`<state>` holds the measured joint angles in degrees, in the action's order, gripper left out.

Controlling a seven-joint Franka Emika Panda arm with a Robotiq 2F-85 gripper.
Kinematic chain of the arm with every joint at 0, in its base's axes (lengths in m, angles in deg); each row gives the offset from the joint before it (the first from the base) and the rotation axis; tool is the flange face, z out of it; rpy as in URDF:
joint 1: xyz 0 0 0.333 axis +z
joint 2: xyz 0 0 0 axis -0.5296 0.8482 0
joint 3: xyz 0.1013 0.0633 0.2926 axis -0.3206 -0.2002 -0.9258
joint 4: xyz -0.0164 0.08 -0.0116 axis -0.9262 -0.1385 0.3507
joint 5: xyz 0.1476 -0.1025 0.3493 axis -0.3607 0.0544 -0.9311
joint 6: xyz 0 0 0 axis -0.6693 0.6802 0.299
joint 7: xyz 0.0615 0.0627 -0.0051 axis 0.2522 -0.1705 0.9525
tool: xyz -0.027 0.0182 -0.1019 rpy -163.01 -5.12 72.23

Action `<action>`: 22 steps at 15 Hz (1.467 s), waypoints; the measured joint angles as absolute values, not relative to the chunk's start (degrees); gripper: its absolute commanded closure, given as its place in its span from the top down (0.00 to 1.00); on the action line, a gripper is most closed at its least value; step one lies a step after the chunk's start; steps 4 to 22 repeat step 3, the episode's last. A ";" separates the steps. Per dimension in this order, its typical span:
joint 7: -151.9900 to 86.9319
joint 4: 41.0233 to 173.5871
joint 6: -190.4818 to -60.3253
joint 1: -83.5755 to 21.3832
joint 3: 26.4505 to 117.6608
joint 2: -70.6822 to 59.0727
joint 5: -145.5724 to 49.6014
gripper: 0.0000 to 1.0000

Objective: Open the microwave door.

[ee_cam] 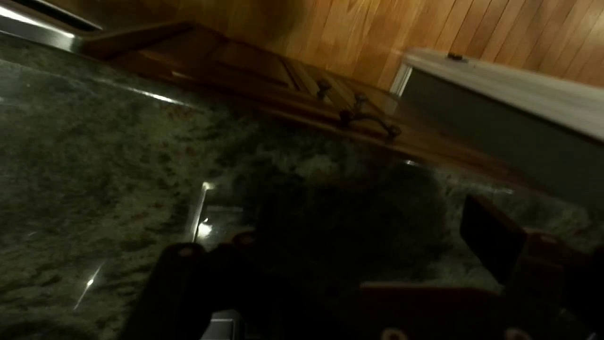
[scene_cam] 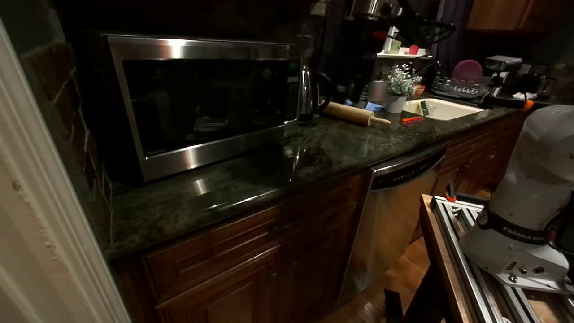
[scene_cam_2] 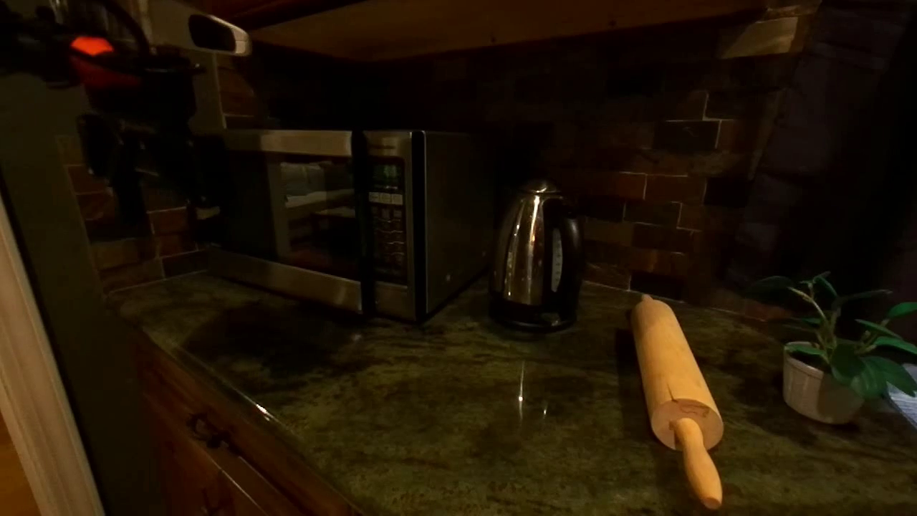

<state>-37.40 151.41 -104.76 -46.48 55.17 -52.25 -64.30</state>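
Observation:
The microwave door (scene_cam: 202, 98) is a dark glass panel framed in steel, on the front of the boxy microwave (scene_cam_2: 458, 215). In an exterior view, a narrow dark strip lies between the microwave door (scene_cam_2: 319, 215) and its control panel; I cannot tell from it whether the door stands slightly ajar. My dark gripper (scene_cam_2: 168, 204) hangs in front of the microwave's far side there, covering part of it. In the wrist view, my gripper (ee_cam: 354, 231) is over the counter with jaws wide apart and nothing seen between them. Its left finger partly merges with shadow.
A steel kettle (scene_cam_2: 534, 258) stands beside the microwave, and a rolling pin (scene_cam_2: 673, 373) lies on the green counter (scene_cam_2: 458, 430). Potted plants, a sink (scene_cam: 448, 110) and a dish rack (scene_cam: 462, 87) are farther along. A drawer handle (ee_cam: 370, 120) projects below the counter edge.

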 measured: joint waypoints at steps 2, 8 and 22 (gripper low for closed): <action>-37.70 151.41 -104.19 -43.24 58.65 -52.75 -63.08 1.00; -37.94 151.36 -104.23 -42.91 58.84 -52.56 -62.92 1.00; -37.94 151.36 -104.23 -42.91 58.84 -52.56 -62.92 1.00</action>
